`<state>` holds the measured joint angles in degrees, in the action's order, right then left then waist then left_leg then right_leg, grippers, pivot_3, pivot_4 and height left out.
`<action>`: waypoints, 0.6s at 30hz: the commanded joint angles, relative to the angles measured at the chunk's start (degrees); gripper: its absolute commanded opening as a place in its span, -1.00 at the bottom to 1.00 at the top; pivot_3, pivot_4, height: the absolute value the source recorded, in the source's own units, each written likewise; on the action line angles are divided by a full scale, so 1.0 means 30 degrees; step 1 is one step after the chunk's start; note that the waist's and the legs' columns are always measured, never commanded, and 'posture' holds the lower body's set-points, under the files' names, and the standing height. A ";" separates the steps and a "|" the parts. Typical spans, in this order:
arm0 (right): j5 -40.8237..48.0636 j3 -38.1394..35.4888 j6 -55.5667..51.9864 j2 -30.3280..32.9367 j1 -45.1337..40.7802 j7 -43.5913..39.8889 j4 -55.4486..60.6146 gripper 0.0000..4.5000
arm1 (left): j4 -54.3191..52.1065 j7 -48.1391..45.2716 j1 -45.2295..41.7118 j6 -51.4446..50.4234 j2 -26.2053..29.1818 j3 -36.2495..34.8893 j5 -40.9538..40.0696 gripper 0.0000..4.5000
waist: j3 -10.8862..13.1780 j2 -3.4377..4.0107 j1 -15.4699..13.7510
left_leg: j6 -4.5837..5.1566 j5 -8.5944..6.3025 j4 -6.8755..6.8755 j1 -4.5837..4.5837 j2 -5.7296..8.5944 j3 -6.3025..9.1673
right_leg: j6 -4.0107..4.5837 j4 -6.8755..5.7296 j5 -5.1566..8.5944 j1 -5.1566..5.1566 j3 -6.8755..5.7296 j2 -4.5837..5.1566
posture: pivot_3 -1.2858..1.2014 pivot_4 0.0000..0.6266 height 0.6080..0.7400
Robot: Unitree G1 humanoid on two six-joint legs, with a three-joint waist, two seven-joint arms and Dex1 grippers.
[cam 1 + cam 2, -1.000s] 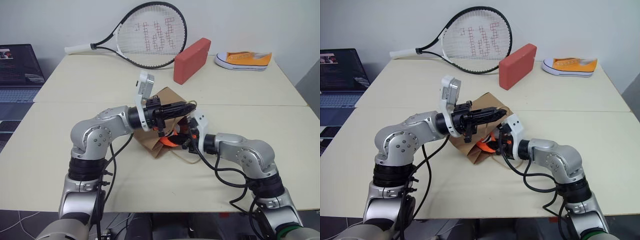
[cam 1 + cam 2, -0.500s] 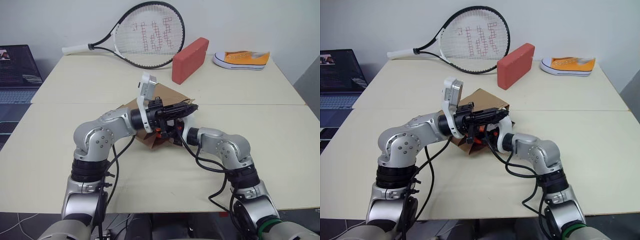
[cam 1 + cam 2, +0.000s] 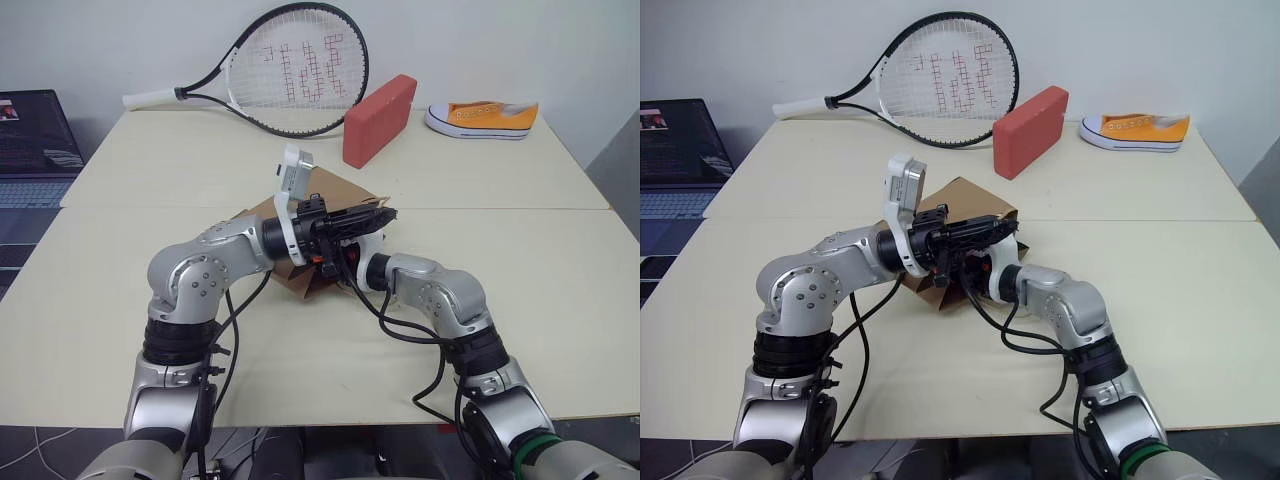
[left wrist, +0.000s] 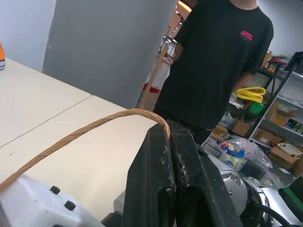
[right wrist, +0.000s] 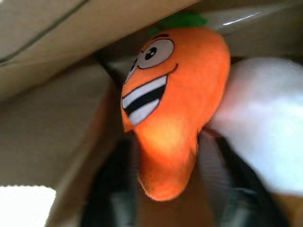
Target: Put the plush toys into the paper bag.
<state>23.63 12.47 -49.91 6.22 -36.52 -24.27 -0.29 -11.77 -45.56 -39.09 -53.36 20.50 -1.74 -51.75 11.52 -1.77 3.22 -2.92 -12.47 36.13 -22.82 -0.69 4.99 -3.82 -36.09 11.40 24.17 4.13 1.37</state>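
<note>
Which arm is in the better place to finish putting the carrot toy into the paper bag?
The right. The right gripper is inside the paper bag with the carrot toy between its parted fingers, beside the white toy. The left gripper is shut on the twine handle, holding the bag open.

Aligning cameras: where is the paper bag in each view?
Left eye: paper bag, centre, behind left claw.
Right eye: centre likewise.
Left wrist: its twine handle, pinched.
Right wrist: inner walls around carrot plush.
Landmark: left claw shut on handle.
</note>
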 commanded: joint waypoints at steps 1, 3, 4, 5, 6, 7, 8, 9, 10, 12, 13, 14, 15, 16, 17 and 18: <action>-0.0021 -0.0050 0.0045 0.0527 0.0193 -0.0516 0.1684 0.45 | -0.0279 0.0067 -0.0332 0.0297 0.0143 -0.0412 -0.0200 -1.00 | 0.0000 0.0000 0.0004 | 0.0000 0.0000 -0.0001 0.0001 0.0000 0.0000 | 0.0000 0.0000 0.0000 0.0000 0.0000 0.0000 | 0.03 -0.52 1.00; 0.0006 -0.0031 -0.0342 0.1098 0.0415 -0.0657 0.2579 0.76 | -0.0118 0.0055 -0.0413 0.0413 0.0195 -0.0497 -0.0102 -1.00 | 0.0000 0.0000 -0.0004 | 0.0000 0.0000 -0.0003 -0.0001 0.0000 0.0004 | 0.0001 0.0000 0.0001 0.0001 -0.0003 -0.0001 | 0.03 -0.52 1.00; 0.0036 -0.0030 -0.0588 0.1366 0.0526 -0.0699 0.2980 0.92 | -0.0075 0.0045 -0.0427 0.0453 0.0204 -0.0502 -0.0070 -1.00 | 0.0000 0.0000 -0.0001 | 0.0000 0.0000 -0.0003 -0.0003 0.0000 0.0003 | 0.0002 0.0000 0.0002 0.0001 -0.0003 0.0000 | 0.03 -0.52 1.00; 0.0125 -0.0040 -0.0877 0.1665 0.0649 -0.0785 0.3418 0.99 | -0.0036 0.0056 -0.0430 0.0496 0.0195 -0.0495 -0.0051 -1.00 | 0.0000 0.0000 0.0005 | 0.0000 0.0000 -0.0003 -0.0001 0.0000 0.0003 | 0.0002 0.0001 0.0002 0.0001 -0.0002 0.0000 | 0.03 -0.52 1.00; 0.0231 -0.0094 -0.1152 0.1880 0.0747 -0.0840 0.3771 0.99 | -0.0011 0.0055 -0.0427 0.0530 0.0191 -0.0479 -0.0039 -1.00 | 0.0000 0.0000 0.0006 | 0.0000 0.0000 -0.0004 0.0001 0.0000 0.0003 | 0.0003 0.0000 0.0002 0.0001 -0.0002 0.0000 | 0.03 -0.52 1.00; 0.0363 -0.0170 -0.1441 0.2153 0.0846 -0.0938 0.4161 0.99 | 0.0012 0.0036 -0.0408 0.0583 0.0183 -0.0442 0.0000 -1.00 | 0.0000 0.0000 0.0008 | 0.0000 0.0000 -0.0004 0.0002 0.0000 0.0004 | 0.0003 -0.0001 0.0002 0.0001 -0.0003 -0.0001 | 0.03 -0.52 1.00; 0.0574 -0.0290 -0.1829 0.2554 0.0974 -0.1119 0.4680 0.99 | 0.0028 0.0030 -0.0369 0.0654 0.0147 -0.0388 0.0060 -1.00 | 0.0000 0.0000 0.0007 | 0.0000 0.0000 -0.0004 0.0003 0.0000 0.0005 | 0.0006 -0.0001 0.0004 0.0001 -0.0004 -0.0001 | 0.03 -0.52 1.00; 0.0760 -0.0416 -0.2174 0.2875 0.1079 -0.1254 0.5106 0.99 | 0.0027 0.0029 -0.0334 0.0713 0.0112 -0.0340 0.0113 -1.00 | 0.0000 0.0000 0.0004 | 0.0000 0.0000 -0.0005 0.0003 0.0000 0.0005 | 0.0010 -0.0001 0.0006 0.0001 -0.0003 -0.0002 | 0.03 -0.52 1.00; 0.0945 -0.0577 -0.2516 0.3265 0.1189 -0.1417 0.5574 0.99 | 0.0037 0.0035 -0.0316 0.0763 0.0074 -0.0307 0.0147 -1.00 | 0.0000 0.0000 -0.0004 | 0.0000 0.0000 -0.0005 0.0001 0.0000 0.0006 | 0.0011 0.0000 0.0007 0.0001 -0.0003 -0.0001 | 0.03 -0.52 1.00; 0.1444 -0.1053 -0.3206 0.4030 0.1426 -0.1720 0.6454 0.99 | 0.0044 0.0060 -0.0304 0.0834 0.0012 -0.0263 0.0168 -1.00 | 0.0000 0.0000 -0.0013 | 0.0000 0.0000 -0.0005 -0.0004 0.0001 0.0004 | 0.0014 0.0004 0.0009 0.0000 -0.0002 0.0001 | 0.03 -0.52 1.00; 0.1706 -0.1271 -0.3534 0.4500 0.1555 -0.1900 0.6901 0.99 | 0.0062 0.0057 -0.0304 0.0862 -0.0010 -0.0250 0.0186 -1.00 | 0.0000 0.0000 -0.0017 | 0.0000 0.0000 -0.0004 -0.0006 0.0001 0.0003 | 0.0016 0.0006 0.0010 0.0000 -0.0001 0.0001 | 0.03 -0.52 1.00; 0.1943 -0.1462 -0.3820 0.4874 0.1670 -0.2036 0.7273 0.99 | 0.0063 0.0059 -0.0300 0.0879 -0.0028 -0.0240 0.0202 -1.00 | 0.0000 0.0000 -0.0019 | 0.0000 0.0000 -0.0003 -0.0006 0.0001 0.0003 | 0.0021 0.0005 0.0013 0.0000 -0.0001 0.0001 | 0.03 -0.52 1.00; 0.2260 -0.1739 -0.4154 0.5282 0.1803 -0.2196 0.7690 0.99 | 0.0083 0.0046 -0.0302 0.0898 -0.0047 -0.0238 0.0228 -1.00 | 0.0000 -0.0001 -0.0024 | 0.0000 0.0000 -0.0003 -0.0005 0.0002 0.0003 | 0.0022 0.0005 0.0014 0.0000 -0.0001 0.0001 | 0.03 -0.52 1.00; 0.2543 -0.1991 -0.4425 0.5695 0.1946 -0.2347 0.8089 0.99 | 0.0095 0.0040 -0.0301 0.0911 -0.0070 -0.0239 0.0253 -1.00 | 0.0000 -0.0001 -0.0025 | 0.0000 0.0000 -0.0002 -0.0004 0.0001 0.0004 | 0.0022 0.0005 0.0014 -0.0001 -0.0002 0.0000 | 0.03 -0.52 1.00; 0.2840 -0.2265 -0.4684 0.6138 0.2120 -0.2551 0.8506 0.99 | 0.0109 0.0036 -0.0302 0.0931 -0.0092 -0.0234 0.0293 -1.00 | 0.0000 -0.0001 -0.0024 | 0.0000 0.0000 -0.0004 -0.0004 0.0002 0.0004 | 0.0024 0.0005 0.0015 -0.0001 -0.0002 0.0000 | 0.03 -0.52 1.00; 0.3402 -0.2753 -0.5057 0.6751 0.2390 -0.2970 0.9097 0.99 | 0.0150 0.0013 -0.0316 0.0956 -0.0107 -0.0237 0.0337 -1.00 | 0.0000 0.0000 -0.0026 | 0.0000 0.0000 -0.0004 -0.0003 0.0001 0.0003 | 0.0027 0.0005 0.0017 0.0000 -0.0002 0.0000 | 0.03 -0.52 1.00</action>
<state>31.06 6.89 -63.85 25.12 -29.65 -31.30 23.01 -10.57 -45.54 -39.22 -51.82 20.35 -2.13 -50.46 11.52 -1.78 3.14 -2.92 -12.47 36.12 -22.83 -0.69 5.00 -3.73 -36.07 11.45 24.17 4.13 1.37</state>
